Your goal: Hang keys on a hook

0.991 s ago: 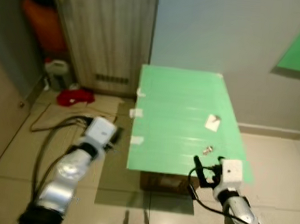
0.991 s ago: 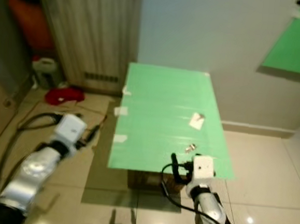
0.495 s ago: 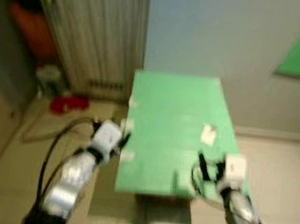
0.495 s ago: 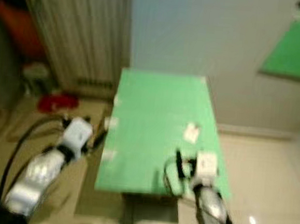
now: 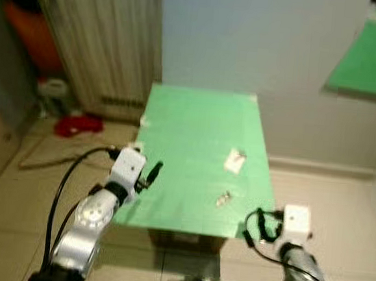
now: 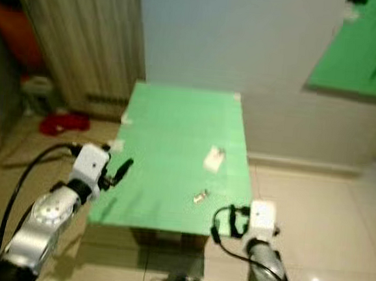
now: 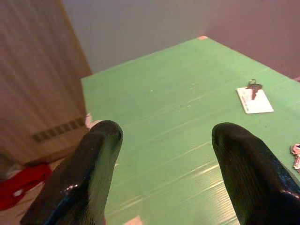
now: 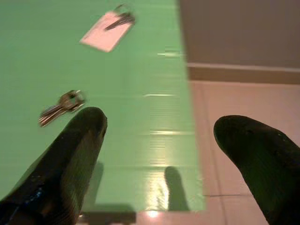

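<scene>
I count one green table (image 5: 189,127), one bunch of keys (image 8: 61,106), one white tag (image 8: 104,34) with a second key ring at its end, two grippers. No containers on the table, nothing holding anything. The keys lie flat on the green top towards its near right part, the tag lies a bit farther back, apart from them. My right gripper (image 8: 164,154) sits low at the near right corner of the table, fingers (image 8: 70,154) spread wide, gripping nothing; the keys are just past the tip of one finger, not touching. My left gripper (image 7: 164,154) hovers at the near left edge of the table, also spread wide and empty, looking across the top towards the tag. Bits of white tape on the table's left edge. A green board (image 6: 358,50) hangs on the wall up right, small things on it too blurred to tell. Left of the table: wood-grain door with a vent grille, red cloth (image 5: 77,124) on the floor, a cable. Right of the table there is open tiled floor (image 5: 340,198) up to the wall
</scene>
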Controlling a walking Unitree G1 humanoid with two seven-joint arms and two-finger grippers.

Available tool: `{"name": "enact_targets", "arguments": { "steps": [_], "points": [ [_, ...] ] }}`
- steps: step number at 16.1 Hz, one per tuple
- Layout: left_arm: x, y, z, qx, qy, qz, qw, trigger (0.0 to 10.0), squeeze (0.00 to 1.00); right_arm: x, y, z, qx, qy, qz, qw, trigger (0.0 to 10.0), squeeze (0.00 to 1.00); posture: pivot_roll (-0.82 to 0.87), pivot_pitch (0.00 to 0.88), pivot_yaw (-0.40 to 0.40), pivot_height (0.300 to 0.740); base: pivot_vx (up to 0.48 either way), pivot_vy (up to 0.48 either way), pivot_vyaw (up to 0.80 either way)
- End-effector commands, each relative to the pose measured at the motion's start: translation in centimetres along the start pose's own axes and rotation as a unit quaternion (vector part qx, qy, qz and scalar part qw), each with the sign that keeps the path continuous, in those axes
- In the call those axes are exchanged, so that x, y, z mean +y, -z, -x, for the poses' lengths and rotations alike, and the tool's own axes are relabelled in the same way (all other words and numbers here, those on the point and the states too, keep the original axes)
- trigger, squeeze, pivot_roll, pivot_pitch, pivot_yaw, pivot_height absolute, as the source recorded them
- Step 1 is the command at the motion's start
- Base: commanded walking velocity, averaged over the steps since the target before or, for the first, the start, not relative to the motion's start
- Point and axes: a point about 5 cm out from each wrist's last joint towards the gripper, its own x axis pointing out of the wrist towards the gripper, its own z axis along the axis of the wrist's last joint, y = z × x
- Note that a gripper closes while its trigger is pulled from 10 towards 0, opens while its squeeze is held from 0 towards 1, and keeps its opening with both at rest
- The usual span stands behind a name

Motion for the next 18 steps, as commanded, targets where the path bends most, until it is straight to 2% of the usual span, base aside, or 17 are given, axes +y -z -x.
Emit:
{"name": "enact_targets", "arguments": {
  "steps": [1,4,7,10,12,14,16,18],
  "points": [
    [-0.2,-0.2,0.1,0.000,0.010,-0.006,1.000,10.0,0.00,0.0,-0.4,-0.4,-0.002,0.001,-0.005,1.000,10.0,0.00,0.04,0.082,0.004,0.740,0.000,0.000,0.00],
    [-0.5,-0.1,1.0,0.004,0.030,-0.031,0.999,10.0,0.00,-0.1,-1.8,-1.8,-0.023,0.026,-0.005,0.999,10.0,0.00,0.08,0.095,0.025,0.740,0.000,0.000,0.00],
    [-0.1,0.4,2.4,0.017,0.026,-0.036,0.999,10.0,0.00,0.1,-3.7,-3.2,-0.045,0.020,0.010,0.999,10.0,0.00,0.13,0.118,0.027,0.740,0.000,0.000,0.00],
    [-0.1,0.1,4.9,0.024,0.021,-0.044,0.999,10.0,0.00,0.8,-4.7,-4.1,-0.047,0.018,0.000,0.999,10.0,0.00,0.22,0.188,0.043,0.740,0.000,0.000,0.00],
    [0.2,-0.1,7.3,0.038,0.022,-0.051,0.998,10.0,0.00,1.3,-4.8,-4.4,-0.045,0.019,-0.006,0.999,10.0,0.00,0.28,0.246,0.078,0.740,0.000,0.000,0.00],
    [0.5,-0.7,10.3,0.057,0.018,-0.059,0.996,10.0,0.00,2.4,-5.1,-4.7,-0.053,0.008,-0.012,0.998,10.0,0.00,0.35,0.315,0.113,0.740,0.000,0.000,0.00],
    [0.8,-1.0,11.4,0.070,0.013,-0.065,0.995,10.0,0.00,3.4,-5.3,-4.8,-0.057,-0.005,-0.014,0.998,10.0,0.00,0.37,0.341,0.127,0.740,0.000,0.000,0.00],
    [0.8,-1.3,12.0,0.076,0.009,-0.065,0.995,10.0,0.00,4.4,-5.4,-4.8,-0.060,-0.016,-0.009,0.998,10.0,0.00,0.38,0.353,0.131,0.740,0.000,0.000,0.00]
  ]
}}
